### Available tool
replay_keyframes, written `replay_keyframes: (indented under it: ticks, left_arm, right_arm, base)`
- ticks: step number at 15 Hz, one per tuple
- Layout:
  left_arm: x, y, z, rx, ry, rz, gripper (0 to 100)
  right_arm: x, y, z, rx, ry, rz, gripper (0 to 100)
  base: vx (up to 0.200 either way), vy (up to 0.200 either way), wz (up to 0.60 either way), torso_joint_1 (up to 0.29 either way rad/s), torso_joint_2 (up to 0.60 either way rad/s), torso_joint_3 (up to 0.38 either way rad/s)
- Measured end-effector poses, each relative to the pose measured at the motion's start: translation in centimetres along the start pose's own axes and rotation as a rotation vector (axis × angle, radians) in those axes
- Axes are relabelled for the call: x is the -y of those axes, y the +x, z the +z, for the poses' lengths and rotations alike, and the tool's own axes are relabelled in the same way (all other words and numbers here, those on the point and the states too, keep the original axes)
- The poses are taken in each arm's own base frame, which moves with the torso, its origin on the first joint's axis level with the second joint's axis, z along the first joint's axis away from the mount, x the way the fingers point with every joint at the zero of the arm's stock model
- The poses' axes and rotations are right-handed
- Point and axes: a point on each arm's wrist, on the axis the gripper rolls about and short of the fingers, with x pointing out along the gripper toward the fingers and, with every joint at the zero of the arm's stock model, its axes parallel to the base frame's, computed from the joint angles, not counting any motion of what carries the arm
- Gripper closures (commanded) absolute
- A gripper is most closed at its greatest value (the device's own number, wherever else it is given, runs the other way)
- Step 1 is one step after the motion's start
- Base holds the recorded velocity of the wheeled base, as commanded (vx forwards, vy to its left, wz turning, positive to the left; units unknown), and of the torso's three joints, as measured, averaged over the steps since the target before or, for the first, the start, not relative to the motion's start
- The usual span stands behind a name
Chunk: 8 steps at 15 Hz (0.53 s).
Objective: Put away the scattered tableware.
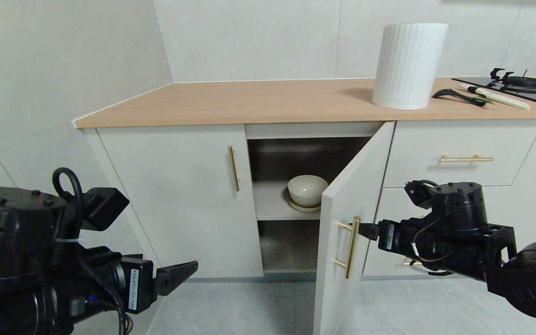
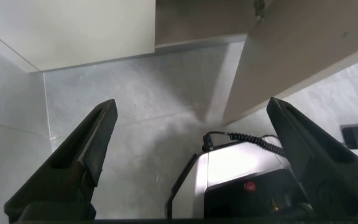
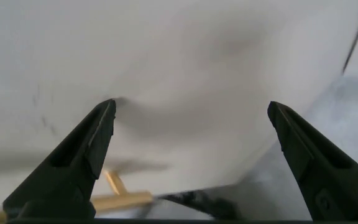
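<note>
Starting leftmost, the left gripper hangs low, fingers apart, empty. A bowl sits on a plate on the cabinet shelf, judged stowed. The door stands open, with the right gripper just beside its handle, fingers spread, gripping nothing. A black utensil and a pale stick lie on the counter, judged outstanding.

Head camera looks down at the white open cabinet door, shared closely by right wrist camera; left wrist faces grey floor.
</note>
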Motion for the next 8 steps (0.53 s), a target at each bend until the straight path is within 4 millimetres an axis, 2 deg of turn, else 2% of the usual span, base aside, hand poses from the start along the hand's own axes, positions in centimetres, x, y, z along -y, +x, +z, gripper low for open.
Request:
replay_keyframes:
  ticks: [8]
  left_arm:
    - [-0.1,-0.3,0.0,0.029,0.011,0.001,0]
  right_arm:
    - [-0.6,4.1,1.8,0.047,-0.024,0.021,0]
  base:
    - [0.0,0.0,0.0,0.0,0.0,0.0]
